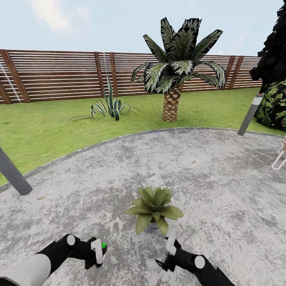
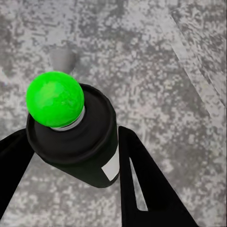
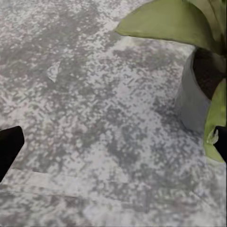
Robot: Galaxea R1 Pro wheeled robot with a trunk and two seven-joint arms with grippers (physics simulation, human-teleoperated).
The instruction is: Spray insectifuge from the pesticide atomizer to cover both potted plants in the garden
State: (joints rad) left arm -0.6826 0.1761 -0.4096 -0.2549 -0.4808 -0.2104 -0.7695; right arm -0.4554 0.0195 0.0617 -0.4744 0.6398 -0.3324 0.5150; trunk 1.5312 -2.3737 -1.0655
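While the left gripper clasps the pesticide atomizer between its dark fingers, a potted plant sits on the grey speckled patio just ahead of both arms. The bottle, seen in the left wrist view, is a dark cylinder with a bright green ball cap and a white label patch, held around its upper body. It looks rigid, smooth and light, so a firm hold on the barrel below the cap seems the safest place, leaving the nozzle free. In the head view the atomizer stands near the plant, on its left side and slightly nearer the robot. The right gripper hovers right against the plant's near leaves, its fingers spread and holding nothing; the right wrist view shows the grey pot close by. The leaves appear soft and easily bent, and the pot might tip if nudged. Open paving surrounds the plant on every side. Beyond it the patio's curved edge meets the lawn, with a palm, a spiky plant, a grey bollard lamp and a slatted wooden fence well behind.
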